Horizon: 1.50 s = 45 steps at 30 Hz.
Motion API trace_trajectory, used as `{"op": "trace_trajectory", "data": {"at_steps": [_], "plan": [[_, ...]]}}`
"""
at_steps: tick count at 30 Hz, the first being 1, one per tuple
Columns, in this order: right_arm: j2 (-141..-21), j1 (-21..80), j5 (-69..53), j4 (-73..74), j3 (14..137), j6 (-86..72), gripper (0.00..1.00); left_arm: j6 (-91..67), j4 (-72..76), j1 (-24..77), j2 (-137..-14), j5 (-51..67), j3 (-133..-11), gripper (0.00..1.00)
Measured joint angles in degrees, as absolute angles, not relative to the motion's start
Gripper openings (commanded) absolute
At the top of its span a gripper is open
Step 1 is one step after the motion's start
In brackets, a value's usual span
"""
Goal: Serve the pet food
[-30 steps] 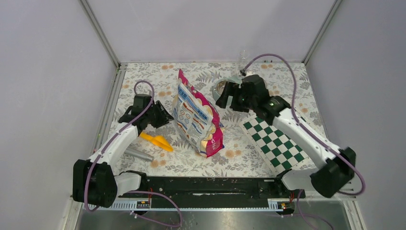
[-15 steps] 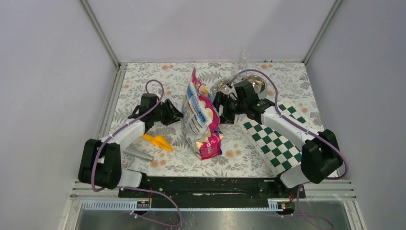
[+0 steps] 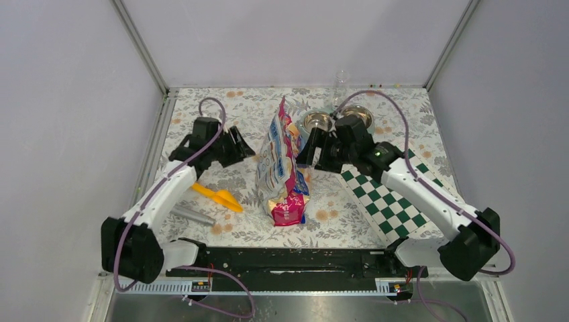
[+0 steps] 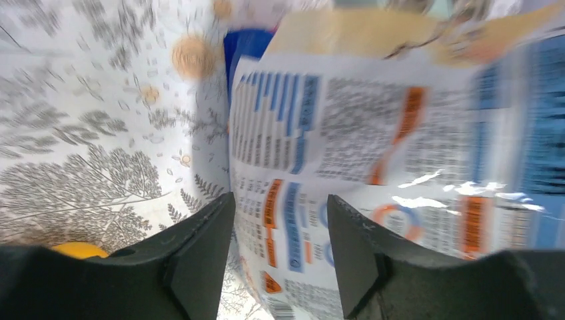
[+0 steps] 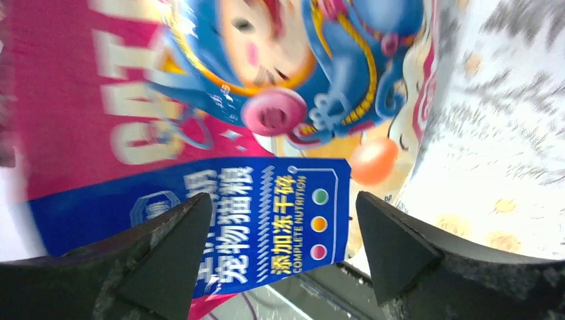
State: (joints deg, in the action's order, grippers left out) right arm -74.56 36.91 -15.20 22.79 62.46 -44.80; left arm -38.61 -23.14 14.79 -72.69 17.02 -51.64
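Note:
The glossy printed bag (image 3: 282, 168) stands upright in the middle of the table, narrow edge toward the top camera. The pet food is hidden; no kibble shows. My left gripper (image 3: 245, 145) hovers open just left of the bag. In the left wrist view the bag's white printed back (image 4: 373, 133) fills the space beyond the spread left gripper (image 4: 280, 223). My right gripper (image 3: 307, 151) is open close to the bag's right side. In the right wrist view the bag's blue and magenta cartoon front (image 5: 233, 133) lies beyond the right gripper (image 5: 283, 223). Neither gripper holds the bag.
An orange scoop (image 3: 218, 196) and a grey cylinder (image 3: 192, 215) lie front left. Two metal bowls (image 3: 317, 121) (image 3: 359, 114) sit behind the right arm, a clear cup (image 3: 341, 79) by the back wall. A green checkered mat (image 3: 392, 198) covers the right side.
The bag has gone from leaning left to standing upright and edge-on. The left gripper has widened and shifted toward the back; the right gripper has come in beside the bag.

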Motion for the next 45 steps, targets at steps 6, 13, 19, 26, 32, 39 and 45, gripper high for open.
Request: {"op": "trace_trajectory", "data": {"at_steps": [6, 13, 19, 26, 32, 39, 45], "plan": [[-71.1, 36.8, -9.2, 27.9, 74.8, -38.1, 0.61, -34.5, -31.1, 15.0, -65.3, 12.0, -64.9, 0.96], [-70.7, 36.8, -16.1, 27.7, 80.9, -33.1, 0.56, -31.4, -35.7, 15.8, -61.8, 11.2, -71.1, 0.99], [-71.0, 36.8, -16.1, 29.8, 80.8, -36.0, 0.54, -30.9, -37.6, 15.8, -62.4, 10.9, -74.0, 0.95], [-73.0, 39.1, -15.6, 35.0, 83.7, -38.0, 0.54, -30.8, -37.6, 15.8, -64.0, 13.5, -74.5, 0.94], [-72.9, 44.4, -12.0, 36.3, 84.7, -39.1, 0.4, -30.4, -37.5, 15.8, -63.3, 14.3, -74.5, 0.94], [-73.2, 48.7, -4.4, 38.8, 85.0, -39.9, 0.28, -29.5, -36.8, 15.8, -62.5, 14.3, -74.5, 0.94], [-74.5, 49.5, -1.0, 41.1, 87.0, -39.8, 0.27, -29.2, -36.2, 15.8, -62.6, 14.2, -74.5, 0.94]]}}
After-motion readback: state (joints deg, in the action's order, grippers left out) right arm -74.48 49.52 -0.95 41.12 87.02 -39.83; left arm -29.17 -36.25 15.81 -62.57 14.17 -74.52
